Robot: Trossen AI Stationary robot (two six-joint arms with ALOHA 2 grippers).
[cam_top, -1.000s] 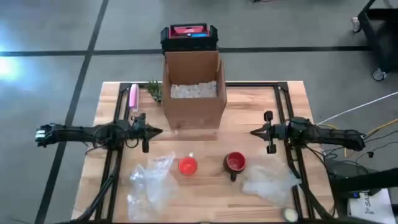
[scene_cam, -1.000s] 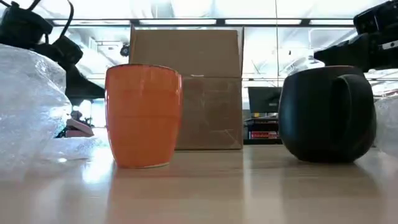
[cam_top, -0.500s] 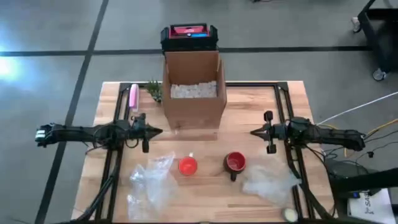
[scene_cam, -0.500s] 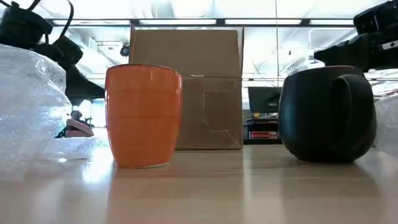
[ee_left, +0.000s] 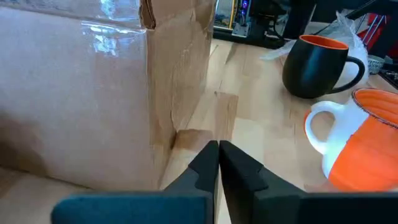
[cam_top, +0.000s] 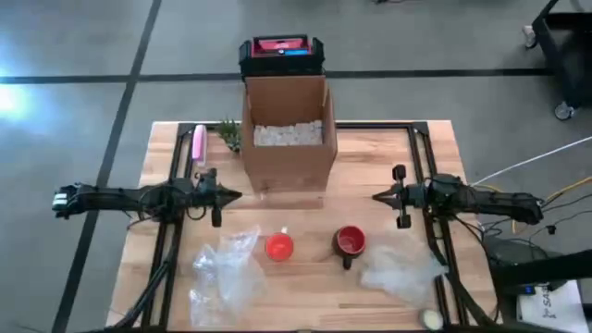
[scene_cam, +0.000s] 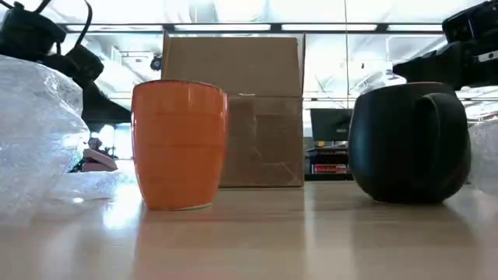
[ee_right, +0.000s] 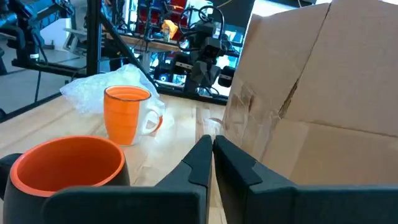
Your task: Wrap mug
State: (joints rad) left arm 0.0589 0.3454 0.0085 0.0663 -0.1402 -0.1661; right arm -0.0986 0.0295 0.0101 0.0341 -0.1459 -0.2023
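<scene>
An orange mug [cam_top: 279,246] with a white handle [ee_left: 318,121] stands upright near the table's front, next to a black mug [cam_top: 349,242] with an orange inside. Crumpled clear wrap [cam_top: 225,270] lies left of them and another sheet [cam_top: 400,271] lies right. My left gripper [cam_top: 237,195] hovers shut at the table's left, pointing at the cardboard box [cam_top: 288,129]. My right gripper [cam_top: 377,196] hovers shut at the right, also pointing inward. Neither touches anything.
The open cardboard box holds white packing filler [cam_top: 288,134] at the far middle. A pink object [cam_top: 198,141] and a green sprig [cam_top: 228,132] lie far left. A black-and-red case [cam_top: 281,53] sits behind the box. Bare wood lies between the grippers.
</scene>
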